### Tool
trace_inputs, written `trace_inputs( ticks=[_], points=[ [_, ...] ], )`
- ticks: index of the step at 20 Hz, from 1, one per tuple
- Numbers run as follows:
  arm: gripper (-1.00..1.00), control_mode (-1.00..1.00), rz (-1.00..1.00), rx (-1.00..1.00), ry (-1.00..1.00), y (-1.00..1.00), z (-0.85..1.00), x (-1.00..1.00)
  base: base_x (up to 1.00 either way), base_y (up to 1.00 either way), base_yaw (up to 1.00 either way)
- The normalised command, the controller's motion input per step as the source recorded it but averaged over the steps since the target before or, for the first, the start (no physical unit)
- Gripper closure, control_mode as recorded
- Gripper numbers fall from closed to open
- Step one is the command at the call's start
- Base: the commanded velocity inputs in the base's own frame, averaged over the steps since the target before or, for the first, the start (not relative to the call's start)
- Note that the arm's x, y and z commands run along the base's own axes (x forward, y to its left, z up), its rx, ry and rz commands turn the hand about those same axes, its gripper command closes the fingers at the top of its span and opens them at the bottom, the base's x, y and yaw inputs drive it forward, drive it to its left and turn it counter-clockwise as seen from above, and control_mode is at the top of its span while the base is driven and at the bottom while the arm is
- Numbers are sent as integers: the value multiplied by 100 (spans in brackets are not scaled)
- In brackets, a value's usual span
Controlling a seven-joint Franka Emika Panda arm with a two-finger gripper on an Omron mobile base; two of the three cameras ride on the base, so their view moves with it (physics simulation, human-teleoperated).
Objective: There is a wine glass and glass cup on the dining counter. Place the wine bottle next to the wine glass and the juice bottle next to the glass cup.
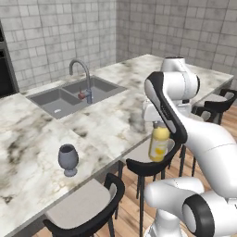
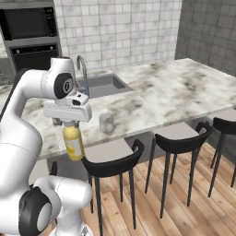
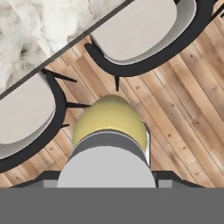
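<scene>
My gripper (image 1: 159,124) (image 2: 72,124) is shut on the capped top of the juice bottle (image 1: 159,142) (image 2: 73,144) (image 3: 109,122), a short yellow bottle that hangs upright in the air. It is off the near edge of the dining counter (image 1: 115,122) (image 2: 184,92), over the stools and the wood floor. The wine glass (image 1: 68,159), a grey stemmed goblet, stands near the counter's front edge, left of the bottle. The glass cup (image 2: 106,122), a short clear tumbler, stands on the counter just right of my hand. The wine bottle is out of view.
A steel sink (image 1: 69,96) with a faucet (image 1: 82,74) sits further back in the counter. Black stools (image 1: 148,163) (image 2: 113,161) (image 2: 182,138) line the near edge under the bottle. A wall oven (image 2: 30,32) stands at the back left.
</scene>
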Motion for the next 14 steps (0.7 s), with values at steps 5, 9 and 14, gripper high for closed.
trace_inputs(
  ticks=[5, 9, 14],
  points=[
    [100, 100, 0, 0, 0, 0, 0, 0, 0, 0, 0],
    [100, 100, 0, 0, 0, 0, 0, 0, 0, 0, 0],
    [100, 100, 0, 0, 0, 0, 0, 0, 8, -1, 0]
  ],
)
